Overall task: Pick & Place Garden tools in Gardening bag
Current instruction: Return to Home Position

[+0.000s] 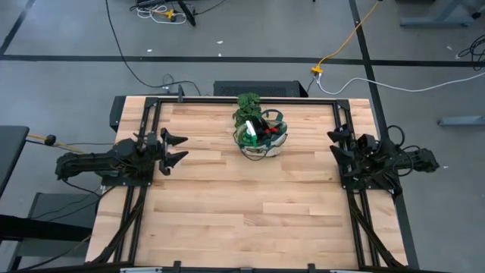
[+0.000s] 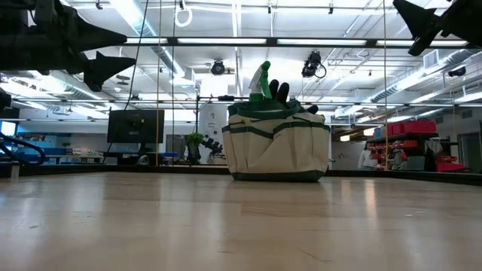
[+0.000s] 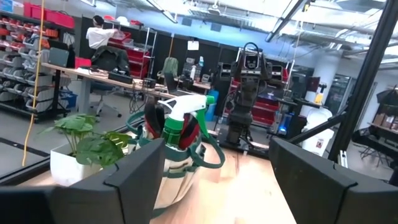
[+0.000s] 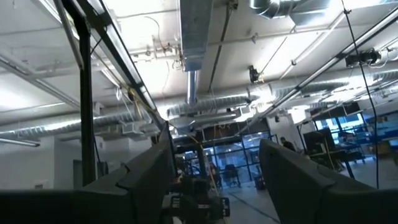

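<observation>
Cream gardening bag (image 1: 276,146), green trim, is sitting upright at the far-middle of the table (image 1: 250,205), with the green spray bottle (image 1: 248,135) and red gloves (image 1: 267,130) poking out. Left gripper (image 1: 184,148) and right gripper (image 1: 332,144) are hanging at opposite edges, fingers spread wide, empty. Left wrist view is showing a potted plant (image 3: 87,146) beside the bag; right wrist view is seeing mostly ceiling.

The bag (image 2: 279,150) stands upright on the counter (image 1: 242,212), out at the middle of its far side: cream canvas, dark green trim, outer pockets. Sticking out of the top is the green spray bottle (image 2: 260,81), white trigger head up and leaning a little. Just beside it the gloves (image 2: 279,92) poke over the rim, dark tips, with red showing from above. The rest of the contents are hidden.
</observation>
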Motion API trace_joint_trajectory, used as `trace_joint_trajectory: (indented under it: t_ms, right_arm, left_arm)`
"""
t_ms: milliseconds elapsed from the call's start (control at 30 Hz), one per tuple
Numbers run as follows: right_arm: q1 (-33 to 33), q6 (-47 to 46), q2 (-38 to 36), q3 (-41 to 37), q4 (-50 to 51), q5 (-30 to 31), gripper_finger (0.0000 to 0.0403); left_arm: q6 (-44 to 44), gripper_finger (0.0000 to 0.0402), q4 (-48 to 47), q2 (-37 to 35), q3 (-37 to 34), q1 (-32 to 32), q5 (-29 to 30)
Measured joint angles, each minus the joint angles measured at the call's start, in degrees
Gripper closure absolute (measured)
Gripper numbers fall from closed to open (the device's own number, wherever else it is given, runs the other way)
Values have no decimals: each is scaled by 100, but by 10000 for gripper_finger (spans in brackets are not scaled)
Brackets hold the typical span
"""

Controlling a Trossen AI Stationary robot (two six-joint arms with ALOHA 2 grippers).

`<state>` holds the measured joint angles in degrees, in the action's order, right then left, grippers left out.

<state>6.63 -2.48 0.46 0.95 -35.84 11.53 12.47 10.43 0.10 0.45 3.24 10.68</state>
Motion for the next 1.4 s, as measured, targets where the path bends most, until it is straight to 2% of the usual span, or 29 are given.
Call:
trace_joint_trajectory:
  t_ms: [200,367,667,1233,1400]
  right_arm:
    - [-5,142,1,0,173,62,156]
    - [-7,853,4,0,1258,154,156]
    - [-4,-9,8,0,3361,-204,156]
    - [-4,-5,52,-7,3334,-247,156]
    - [-4,-4,52,-7,3333,-240,156]
  left_arm:
    - [0,110,1,-2,0,180,0]
    - [1,110,1,-2,-2,419,0]
    - [0,110,1,-2,-2,783,0]
    - [75,110,-116,0,-2,755,1]
    - [484,110,-587,0,-2,607,-348]
